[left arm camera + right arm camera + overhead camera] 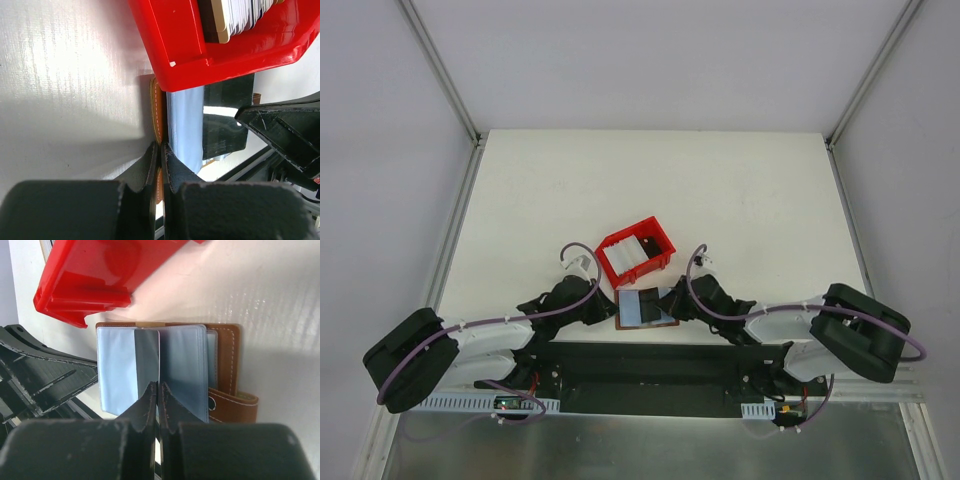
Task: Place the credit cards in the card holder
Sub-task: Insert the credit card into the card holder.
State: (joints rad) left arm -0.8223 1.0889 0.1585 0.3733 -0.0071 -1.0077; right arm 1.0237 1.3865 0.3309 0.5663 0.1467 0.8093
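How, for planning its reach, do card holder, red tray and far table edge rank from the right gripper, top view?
1. card holder, in the right gripper, leftward.
2. red tray, just beyond it.
3. far table edge, at the back.

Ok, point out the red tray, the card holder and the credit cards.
red tray point(165, 45), left wrist view, on its outer side wall.
card holder point(182, 365), right wrist view, on a pale inner sleeve.
credit cards point(245, 12), left wrist view, on stacked edges in the tray.
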